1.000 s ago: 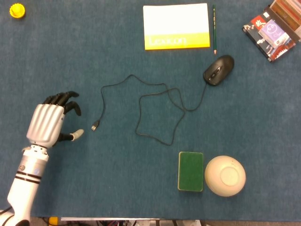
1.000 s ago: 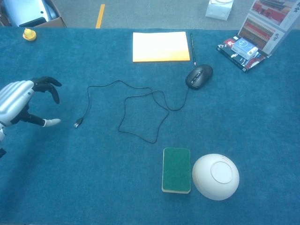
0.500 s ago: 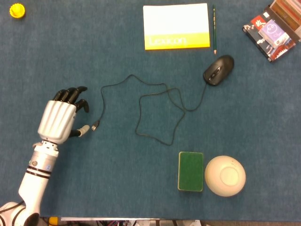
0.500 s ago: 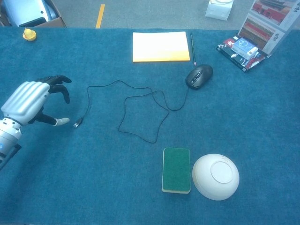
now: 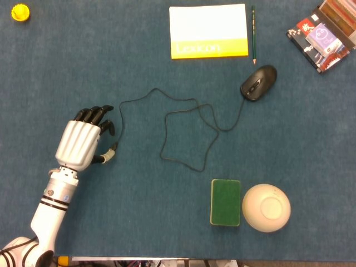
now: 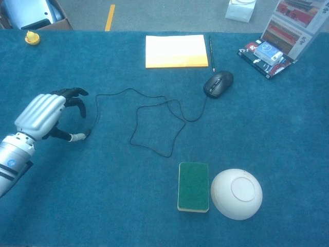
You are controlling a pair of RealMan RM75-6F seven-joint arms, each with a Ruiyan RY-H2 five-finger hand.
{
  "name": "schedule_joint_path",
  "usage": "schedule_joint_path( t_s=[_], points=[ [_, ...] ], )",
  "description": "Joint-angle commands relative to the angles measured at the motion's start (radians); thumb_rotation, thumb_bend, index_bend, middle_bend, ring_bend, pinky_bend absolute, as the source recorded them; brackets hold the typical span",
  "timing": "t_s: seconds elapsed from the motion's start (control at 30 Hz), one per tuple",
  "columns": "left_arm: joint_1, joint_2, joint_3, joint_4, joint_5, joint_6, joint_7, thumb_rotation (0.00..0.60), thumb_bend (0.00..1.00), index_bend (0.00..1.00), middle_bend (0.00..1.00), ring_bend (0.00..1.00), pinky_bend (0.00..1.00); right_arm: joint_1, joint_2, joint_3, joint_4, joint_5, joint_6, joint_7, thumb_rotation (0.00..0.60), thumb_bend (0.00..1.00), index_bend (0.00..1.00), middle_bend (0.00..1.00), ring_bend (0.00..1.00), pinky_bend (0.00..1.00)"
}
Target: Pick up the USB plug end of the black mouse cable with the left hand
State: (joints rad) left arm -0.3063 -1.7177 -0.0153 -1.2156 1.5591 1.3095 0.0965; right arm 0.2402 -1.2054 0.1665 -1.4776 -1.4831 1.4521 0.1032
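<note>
**Left hand at the USB plug, fingers spread**

Left hand (image 5: 82,143) lies palm-down over the blue table (image 5: 111,211), on the near-left side. Fingers (image 5: 95,114) are arched and apart, dark tips pointing to the right; thumb tip (image 6: 78,137) reaches sideways to the USB plug (image 5: 113,148). In the chest view the thumb tip looks to be touching the plug end, but the contact is too small to confirm, and the plug lies flat on the table, not pinched or raised. Nothing is clamped in the hand.

The black cable (image 5: 183,133) runs from the plug up past the fingertips, loops loosely across mid-table, crosses itself, and ends at the black mouse (image 5: 258,82), far right of centre.

Other items: yellow-and-white notepad (image 5: 208,31) at the far edge, a green pencil (image 5: 253,33) just beside it; a green sponge (image 5: 225,202) touching or nearly touching an upturned cream bowl (image 5: 266,207) near the front; a small yellow object (image 5: 20,11) in the far-left corner; a pile of printed packets (image 5: 322,36) at far right.

Right hand appears in neither view.
</note>
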Motion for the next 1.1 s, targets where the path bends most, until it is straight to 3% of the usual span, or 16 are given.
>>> schedule_joint_path(
  t_s=[0.03,1.1],
  points=[
    [-0.005,-0.006,0.0,0.007,-0.005,-0.009,-0.005,0.6,0.06,0.51,0.2,0.2,0.24,0.001,0.0,0.0,0.001,0.002,-0.002,0.0,0.6,0.48,0.65,0.44,0.37,0.43],
    [-0.028,-0.068,0.003,0.151,-0.043,-0.057,-0.072,0.6,0.06,0.51,0.2,0.2,0.24,-0.006,-0.006,-0.017,0.011,0.023,-0.028,0.006,0.6,0.48,0.65,0.44,0.37,0.43]
  ],
)
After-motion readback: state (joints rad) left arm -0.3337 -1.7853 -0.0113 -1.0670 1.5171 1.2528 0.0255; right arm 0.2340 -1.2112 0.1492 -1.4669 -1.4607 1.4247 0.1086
